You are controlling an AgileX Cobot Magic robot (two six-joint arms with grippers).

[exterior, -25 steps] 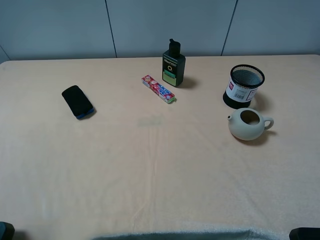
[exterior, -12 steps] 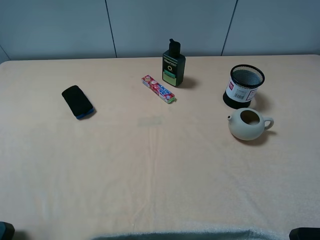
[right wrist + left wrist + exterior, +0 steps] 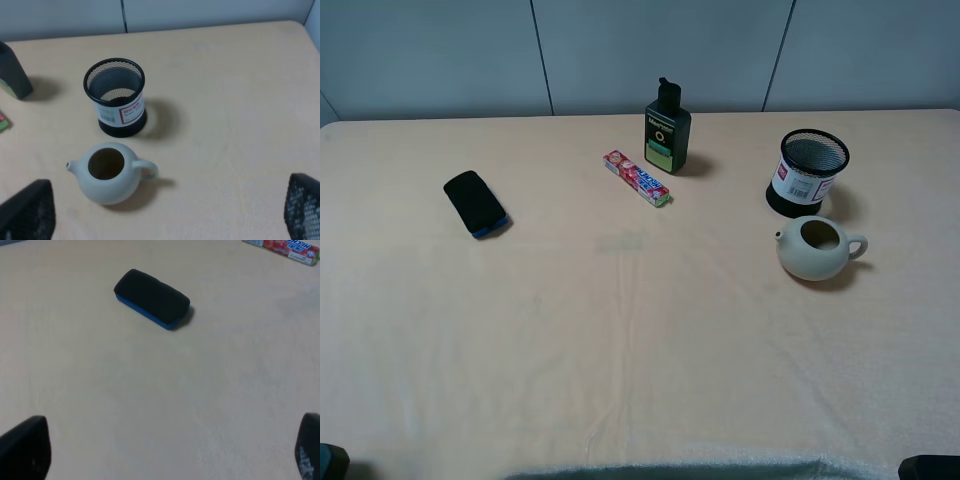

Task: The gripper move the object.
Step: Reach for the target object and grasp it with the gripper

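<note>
The black wire-mesh pen cup with a white and red label stands upright at the right back of the table, just behind the cream teapot. In the right wrist view the cup is ahead of my right gripper, which is open and empty, its fingertips far apart and short of the teapot. My left gripper is open and empty, some way short of a black and blue eraser. In the high view only dark bits of the arms show at the bottom corners.
A dark green bottle stands at the back middle, with a red candy pack to its left front. The black and blue eraser lies at the left. A cream cloth covers the table.
</note>
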